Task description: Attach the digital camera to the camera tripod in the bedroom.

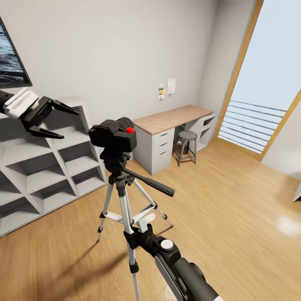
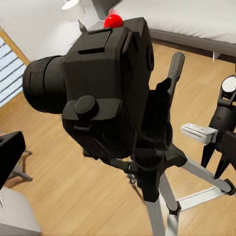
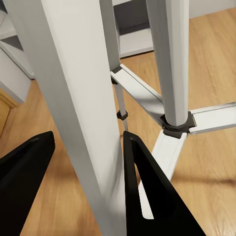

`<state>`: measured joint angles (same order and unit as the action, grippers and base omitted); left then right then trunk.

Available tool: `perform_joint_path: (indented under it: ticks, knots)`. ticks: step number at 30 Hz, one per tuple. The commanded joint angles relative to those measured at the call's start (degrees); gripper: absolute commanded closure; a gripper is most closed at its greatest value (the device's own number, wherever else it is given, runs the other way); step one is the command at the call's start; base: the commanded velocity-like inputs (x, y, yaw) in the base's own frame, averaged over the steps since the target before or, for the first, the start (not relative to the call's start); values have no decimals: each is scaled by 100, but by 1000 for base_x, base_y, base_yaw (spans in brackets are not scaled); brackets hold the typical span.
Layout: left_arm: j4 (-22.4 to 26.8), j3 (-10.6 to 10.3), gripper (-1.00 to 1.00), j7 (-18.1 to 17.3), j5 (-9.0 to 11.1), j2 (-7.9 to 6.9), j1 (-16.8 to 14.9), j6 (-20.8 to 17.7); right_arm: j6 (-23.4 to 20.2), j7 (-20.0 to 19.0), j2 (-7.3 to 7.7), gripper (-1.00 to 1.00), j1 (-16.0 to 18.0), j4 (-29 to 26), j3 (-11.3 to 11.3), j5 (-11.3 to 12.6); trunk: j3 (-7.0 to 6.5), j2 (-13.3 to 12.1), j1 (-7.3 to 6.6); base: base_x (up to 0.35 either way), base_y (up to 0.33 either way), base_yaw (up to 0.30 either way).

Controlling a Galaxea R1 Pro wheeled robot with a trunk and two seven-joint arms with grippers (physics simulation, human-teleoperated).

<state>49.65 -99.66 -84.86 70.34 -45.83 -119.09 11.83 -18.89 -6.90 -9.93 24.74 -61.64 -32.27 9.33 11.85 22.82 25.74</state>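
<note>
On the light wood floor (image 1: 234,200) of the bedroom, the camera tripod (image 1: 125,196) stands in front of me with its three silver-grey legs spread, and the digital camera (image 1: 113,134) sits on its black head, red button (image 1: 130,130) on top. My left gripper (image 1: 58,121) hangs in the air to the left of the camera, well apart from it, in front of the white cube shelves (image 1: 46,167); its two black fingers are spread wide and hold nothing. From my left wrist I see the camera (image 2: 105,93) close up, lens barrel (image 2: 44,83) pointing off to one side, the long pan handle (image 2: 172,73) running out behind the head, and the grey-framed white bed (image 2: 196,24) beyond. My right arm reaches low toward the near leg (image 1: 129,238) of the tripod. From my right wrist, the gripper (image 3: 86,187) has a black finger on each side of that pale leg (image 3: 83,123): one finger (image 3: 147,191) lies right against it, the other (image 3: 24,172) stands a little off, so the jaws straddle the leg without clamping it. Against the far wall stand a wooden-topped desk (image 1: 171,119) with grey drawers and a round stool (image 1: 186,146) just beside it.
</note>
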Motion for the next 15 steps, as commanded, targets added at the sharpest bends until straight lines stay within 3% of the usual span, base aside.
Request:
perform_joint_path:
  ticks: [1, 10, 11, 15]
  knots:
    - [8, 14, -100, 8, 51, -101, -18, 57, -28, -4, 0, 100, 4, 26, -5, 27, 13, 10, 5, 0, 0, 0]
    - [10, 114, -100, 13, 43, -290, -10, 57, -24, -4, 0, 100, 4, 28, 0, 32, 13, 10, 5, 0, 0, 0]
    - [10, 117, -100, 13, 43, -296, -10, 57, -23, -4, 0, -100, 4, 28, 0, 31, 13, 10, 5, 0, 0, 0]
    - [10, 128, -100, 14, 43, -315, -9, 56, -20, -4, 0, -100, 1, 28, -2, 26, 13, 10, 5, 0, 0, 0]
